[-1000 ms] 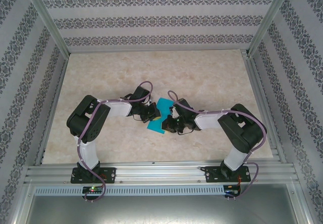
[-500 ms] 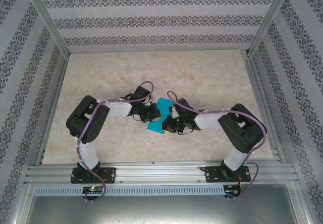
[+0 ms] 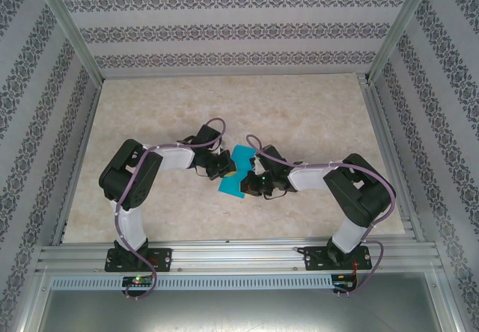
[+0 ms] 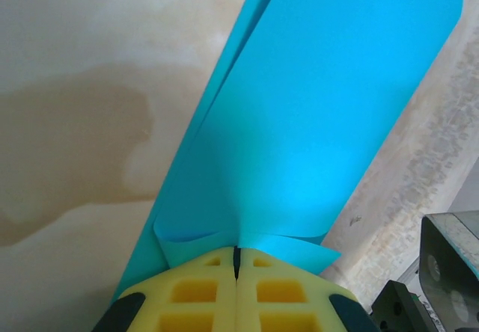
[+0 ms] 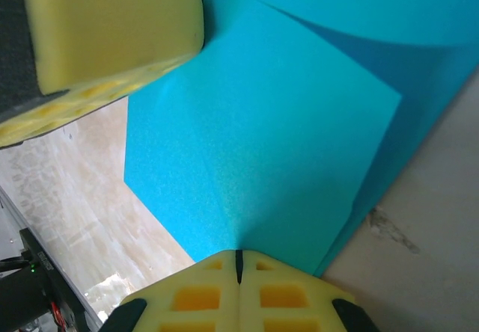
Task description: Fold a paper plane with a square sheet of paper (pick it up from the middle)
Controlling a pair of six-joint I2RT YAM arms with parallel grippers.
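Both grippers clamp one teal sheet over a marbled table [image 3: 314, 115].
The left gripper [image 4: 236, 263] and right gripper [image 5: 239, 262] each press ribbed yellow foam pads together on an edge of the square sheet of paper [image 3: 236, 172]. The paper is smooth and matte, bowing into overlapping layers just beyond the fingertips. Its edges run out of both wrist views.

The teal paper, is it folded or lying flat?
Folded: the paper bends into doubled layers, pinched by the shut left hand and right hand.
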